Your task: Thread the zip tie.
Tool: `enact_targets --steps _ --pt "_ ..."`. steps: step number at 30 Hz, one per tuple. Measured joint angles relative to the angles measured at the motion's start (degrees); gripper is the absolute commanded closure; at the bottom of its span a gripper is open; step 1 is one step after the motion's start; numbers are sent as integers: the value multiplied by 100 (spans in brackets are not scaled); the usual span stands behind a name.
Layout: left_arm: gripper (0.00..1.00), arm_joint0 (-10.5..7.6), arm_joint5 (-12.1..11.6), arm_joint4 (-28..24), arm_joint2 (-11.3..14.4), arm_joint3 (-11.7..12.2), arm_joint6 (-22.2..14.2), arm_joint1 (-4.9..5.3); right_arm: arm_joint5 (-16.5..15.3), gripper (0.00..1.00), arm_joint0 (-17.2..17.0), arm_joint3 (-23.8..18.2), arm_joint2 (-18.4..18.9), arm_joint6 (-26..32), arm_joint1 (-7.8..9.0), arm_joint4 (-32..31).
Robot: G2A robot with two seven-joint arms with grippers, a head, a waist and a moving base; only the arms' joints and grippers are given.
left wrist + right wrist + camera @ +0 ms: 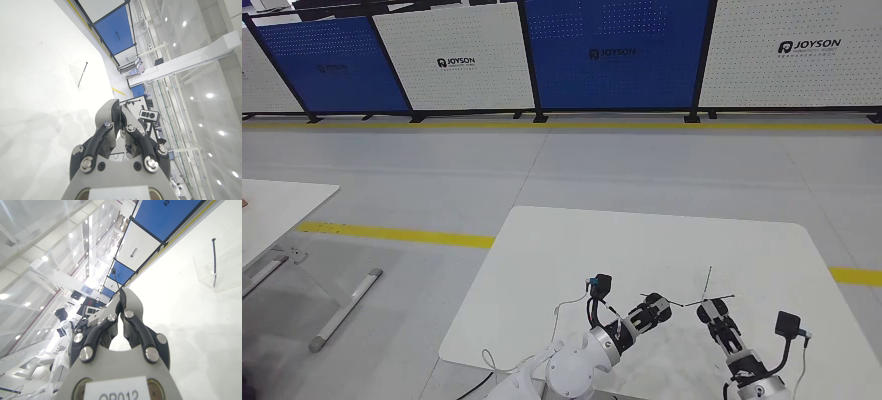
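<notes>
Left gripper (119,107) clamps the zip tie (120,115) strap; right gripper (122,293) clamps it below the head (113,270), above the table (572,260). The tail should enter the head slot squarely and slowly.

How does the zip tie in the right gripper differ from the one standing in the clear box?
The held zip tie is clamped in the shut right gripper; the boxed zip tie stands in the clear box, touched by no gripper. The held zip tie shows a short piece with its head; the boxed zip tie shows nearly whole, head up. Both are thin and black.
</notes>
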Motion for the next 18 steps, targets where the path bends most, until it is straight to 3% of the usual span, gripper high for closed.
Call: enact_targets --steps 7,14,18 --pt "100 0 0 0 0 0 0 0 31 100 -107 -89 20 -398 -32 112" --pt "100 0 0 0 0 0 0 0 672 100 -331 -339 -43 -674 -71 179" --pt "100 0 0 0 0 0 0 0 682 100 -330 -343 -44 -657 -71 199"
